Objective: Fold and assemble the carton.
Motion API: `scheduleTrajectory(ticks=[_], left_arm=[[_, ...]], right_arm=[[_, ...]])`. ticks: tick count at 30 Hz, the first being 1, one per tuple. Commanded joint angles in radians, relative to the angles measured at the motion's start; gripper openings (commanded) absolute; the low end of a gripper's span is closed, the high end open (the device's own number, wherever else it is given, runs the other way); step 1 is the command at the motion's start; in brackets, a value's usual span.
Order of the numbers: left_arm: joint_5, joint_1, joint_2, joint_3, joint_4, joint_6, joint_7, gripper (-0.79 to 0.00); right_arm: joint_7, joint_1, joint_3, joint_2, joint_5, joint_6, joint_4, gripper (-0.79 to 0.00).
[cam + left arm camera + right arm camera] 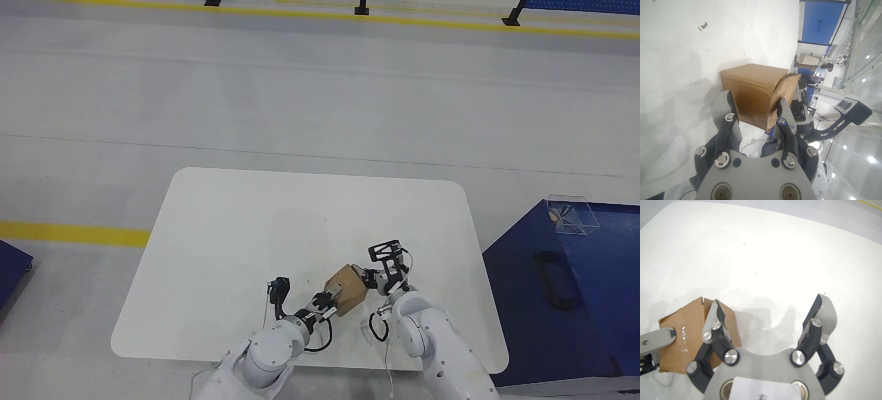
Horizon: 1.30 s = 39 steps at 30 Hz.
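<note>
A small brown carton (347, 288) stands near the front edge of the white table (300, 220), between my two arms. My left gripper (323, 299) is shut on the carton (753, 85): its fingers (728, 106) straddle one corner, one on a side wall and the other on the edge of a torn, half-raised flap (791, 85). In the right wrist view the carton (691, 323) has a left finger pressing on its face. My right gripper (767, 299) stands open beside it, one of its fingers (717, 311) against the carton's wall and bare table between the two.
A scrap of cardboard (704, 25) lies on the table farther out. A blue box (560, 290) with a clear container (572, 215) stands to the right of the table. The table's far half is bare.
</note>
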Motion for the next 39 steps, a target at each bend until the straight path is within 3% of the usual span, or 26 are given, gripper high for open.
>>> scheduleTrajectory(ticks=[1,12,17,21,28,39], left_arm=[[0.004,0.002,0.0,-0.003,-0.001,0.0,-0.001,-0.4],[0.032,0.008,-0.005,-0.006,-0.001,0.004,0.002,-0.397],[0.031,0.027,-0.005,-0.018,-0.024,-0.041,0.009,-0.394],[0.026,0.046,-0.003,-0.035,-0.042,-0.081,0.011,-0.372],[0.034,0.041,-0.006,-0.038,-0.029,-0.059,0.003,-0.409],[0.04,0.029,-0.017,-0.025,-0.004,-0.056,0.017,-0.4]], right_arm=[[0.005,0.0,0.004,0.0,0.001,0.003,-0.005,0.0],[-0.018,-0.04,0.035,0.006,0.034,-0.043,-0.071,0.0],[-0.009,-0.037,0.054,0.005,0.022,0.033,-0.059,0.0],[0.014,-0.015,0.038,0.002,0.018,0.037,-0.031,0.0],[-0.004,-0.025,0.021,0.003,-0.011,0.001,-0.041,0.0],[0.002,-0.026,0.005,0.003,-0.041,-0.026,-0.03,0.0]])
